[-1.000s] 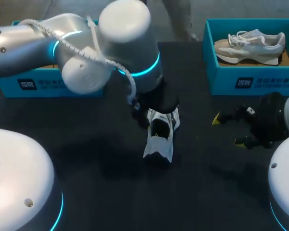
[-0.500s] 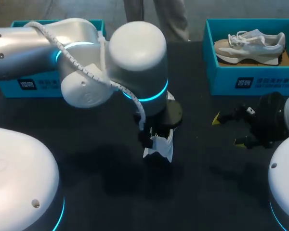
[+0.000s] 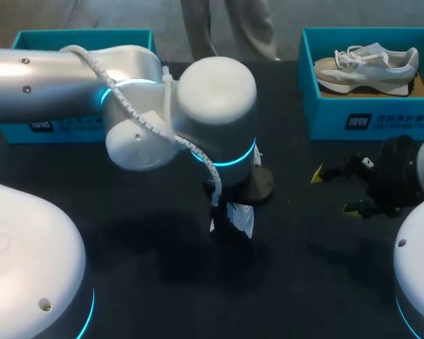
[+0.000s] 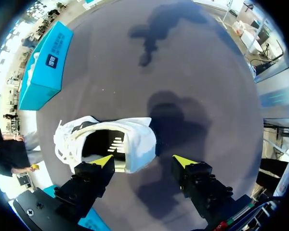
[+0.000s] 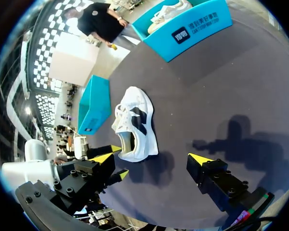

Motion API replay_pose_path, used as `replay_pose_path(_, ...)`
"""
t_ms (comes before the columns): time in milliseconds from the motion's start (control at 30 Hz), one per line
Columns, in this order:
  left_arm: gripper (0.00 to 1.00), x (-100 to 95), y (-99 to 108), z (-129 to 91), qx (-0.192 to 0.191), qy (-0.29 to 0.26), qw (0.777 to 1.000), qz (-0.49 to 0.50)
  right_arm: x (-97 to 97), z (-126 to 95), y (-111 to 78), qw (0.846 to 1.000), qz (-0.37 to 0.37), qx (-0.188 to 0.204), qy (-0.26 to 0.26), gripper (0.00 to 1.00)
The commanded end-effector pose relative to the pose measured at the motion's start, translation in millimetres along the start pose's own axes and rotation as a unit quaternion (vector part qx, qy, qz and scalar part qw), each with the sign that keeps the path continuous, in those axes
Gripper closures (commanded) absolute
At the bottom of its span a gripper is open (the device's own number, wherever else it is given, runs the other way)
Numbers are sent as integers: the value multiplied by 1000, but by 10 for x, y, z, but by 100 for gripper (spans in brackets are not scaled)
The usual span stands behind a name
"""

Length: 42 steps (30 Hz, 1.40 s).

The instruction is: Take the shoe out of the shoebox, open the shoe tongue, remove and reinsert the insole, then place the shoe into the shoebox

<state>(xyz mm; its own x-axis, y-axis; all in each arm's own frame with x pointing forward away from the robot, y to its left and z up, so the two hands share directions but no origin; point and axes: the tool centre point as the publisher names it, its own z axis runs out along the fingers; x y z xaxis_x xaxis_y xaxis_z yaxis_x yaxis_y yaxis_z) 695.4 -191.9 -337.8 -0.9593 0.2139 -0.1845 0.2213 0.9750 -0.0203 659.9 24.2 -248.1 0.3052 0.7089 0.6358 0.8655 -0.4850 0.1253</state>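
Note:
A white shoe [image 3: 235, 217] lies mid-table, mostly hidden in the head view under my left arm [image 3: 215, 120]. In the left wrist view its heel opening [image 4: 110, 142] faces my left gripper [image 4: 143, 161]. The gripper is open: one yellow tip is by the heel collar, and the other is well clear of the shoe. My right gripper [image 3: 334, 191] sits open and empty at the right. Its wrist view shows the shoe [image 5: 136, 124] on its sole ahead of the right gripper [image 5: 151, 159]. A teal shoebox [image 3: 85, 39] stands at the back left.
A second teal shoebox [image 3: 371, 116] at the back right holds a beige sneaker [image 3: 371, 62]. Dark tabletop [image 3: 304, 282] lies bare in front of the shoe and between it and my right gripper.
My left arm has swung right and toward the table's front, covering most of the shoe. Its fingers have narrowed somewhat. The right arm has kept still.

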Motion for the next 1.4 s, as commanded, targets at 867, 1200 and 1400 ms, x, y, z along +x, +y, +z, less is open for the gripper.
replay_pose_path(867,39,57,-94,542,-15,35,999,-16,10,-9,-20,1000,1,-2,-2,0)
replay_pose_path(1200,100,187,-117,572,-8,55,998,-18,10,-9,-20,1000,1,-2,-2,0)
replay_pose_path(1400,100,256,-139,424,-4,57,998,-15,10,-9,-20,1000,1,-2,-2,0)
